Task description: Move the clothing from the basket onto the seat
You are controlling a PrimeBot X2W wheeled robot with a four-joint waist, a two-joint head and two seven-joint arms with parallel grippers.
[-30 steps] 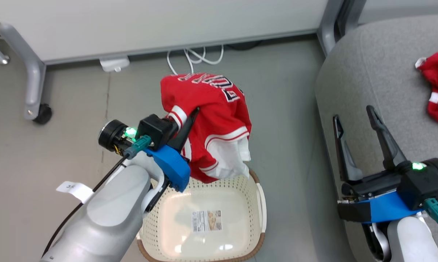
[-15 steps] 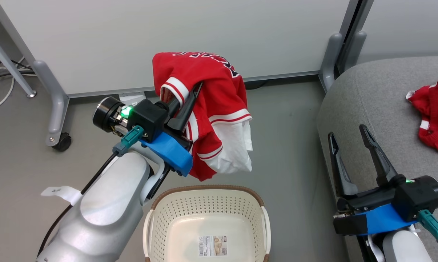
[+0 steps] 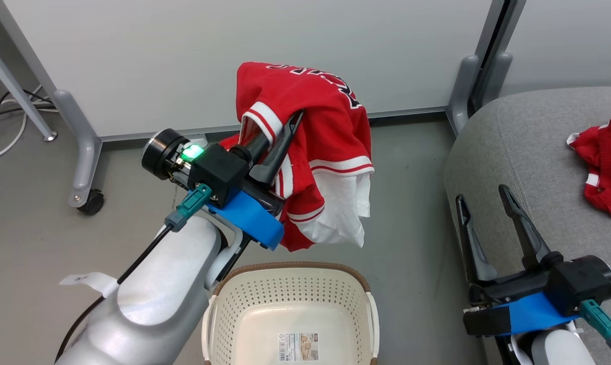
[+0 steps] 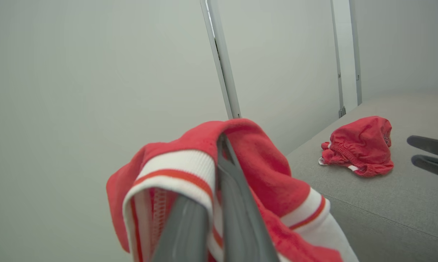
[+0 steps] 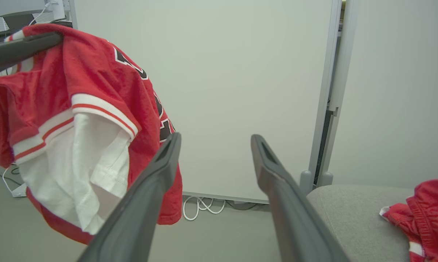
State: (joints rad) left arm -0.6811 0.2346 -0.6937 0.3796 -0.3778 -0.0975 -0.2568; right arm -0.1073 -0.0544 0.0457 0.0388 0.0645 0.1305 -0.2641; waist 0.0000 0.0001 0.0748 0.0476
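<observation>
Plastic, cream and perforated, lies nearest us: the basket (image 3: 290,291) has rounded corners and a brown woven-look rim, and a printed label (image 3: 297,347) lies on its bottom. It stands on the smooth grey floor (image 3: 417,213). Above and just beyond its rim, our left gripper (image 3: 287,129) has its two dark fingers pinched together on the white-and-red striped trim of the red jersey (image 3: 315,116). The mesh fabric drapes over the fingers and hangs free of the basket, with white lining at its lower hem and dark-and-white lettering across the top. Our right gripper (image 3: 481,193) holds nothing, its fingers spread apart at the rounded edge of the sofa (image 3: 528,142). The sofa is light grey woven upholstery, and on its seat the second red garment (image 3: 602,167) lies crumpled. Farther back stand pale partition panels (image 3: 234,50) on a grey metal leg (image 3: 84,152) with a caster, cables (image 3: 1,116) trailing beside it.
</observation>
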